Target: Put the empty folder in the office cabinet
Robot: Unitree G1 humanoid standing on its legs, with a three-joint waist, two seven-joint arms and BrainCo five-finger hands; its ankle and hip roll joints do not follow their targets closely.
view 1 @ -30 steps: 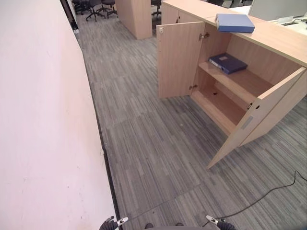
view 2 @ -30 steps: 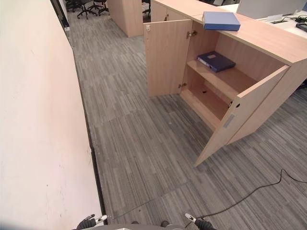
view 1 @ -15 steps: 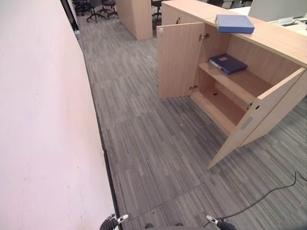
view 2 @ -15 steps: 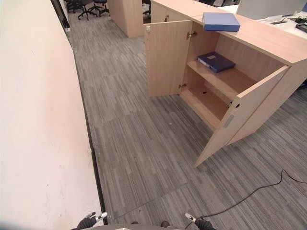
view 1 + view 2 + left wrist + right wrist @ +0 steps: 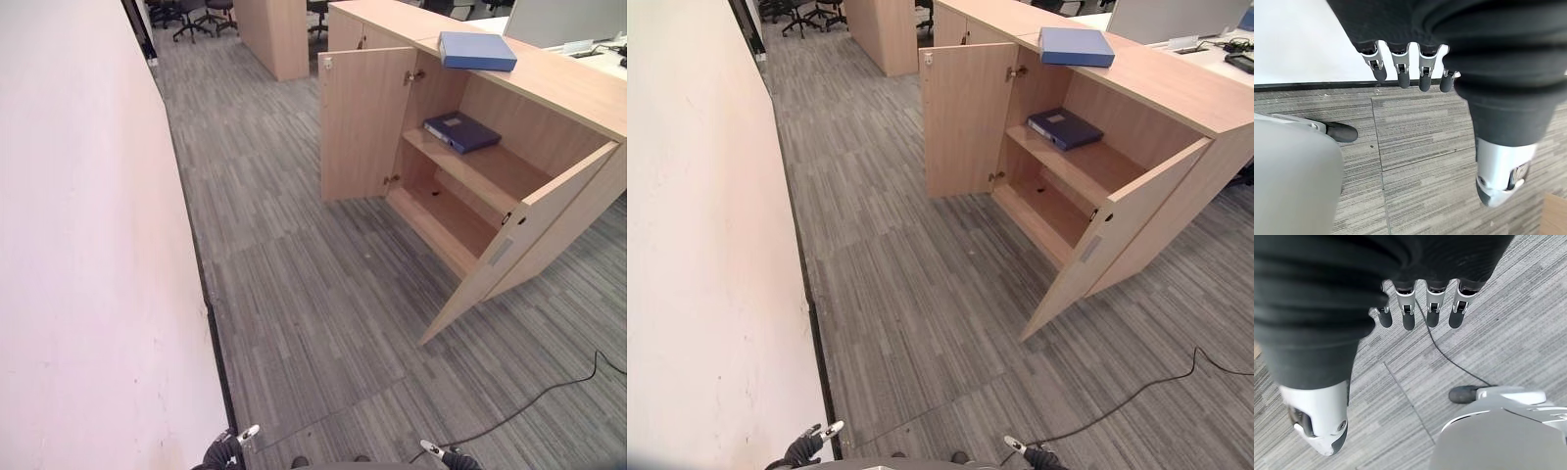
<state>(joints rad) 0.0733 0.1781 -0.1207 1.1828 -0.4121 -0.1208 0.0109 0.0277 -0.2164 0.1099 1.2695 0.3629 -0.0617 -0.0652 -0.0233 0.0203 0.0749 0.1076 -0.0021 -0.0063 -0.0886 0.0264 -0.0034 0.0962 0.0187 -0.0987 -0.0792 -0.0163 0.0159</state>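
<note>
A low light-wood office cabinet (image 5: 470, 211) stands ahead and to the right, with both doors swung wide open. Its left door (image 5: 364, 122) faces the aisle; its right door (image 5: 534, 235) angles out over the floor. Inside are an upper shelf (image 5: 490, 168) and a bottom shelf (image 5: 446, 217).

A light blue box folder (image 5: 477, 50) lies flat on the light-wood counter (image 5: 568, 83) that forms the cabinet top, close to its front edge above the opening. A second, dark blue folder (image 5: 461, 130) lies flat on the upper shelf, towards the left rear of the compartment. The bottom shelf carries nothing that can be made out.

The floor is grey striped carpet tile (image 5: 313, 294). A plain white partition wall (image 5: 88, 245) runs along the left. Black office chairs (image 5: 191, 12) stand at the far end of the aisle.

The left hand (image 5: 1405, 63) hangs low at the robot's side, fingers straight and relaxed, holding nothing. The right hand (image 5: 1420, 301) hangs likewise on the other side, fingers extended, empty. Both are well apart from the cabinet and both folders.
</note>
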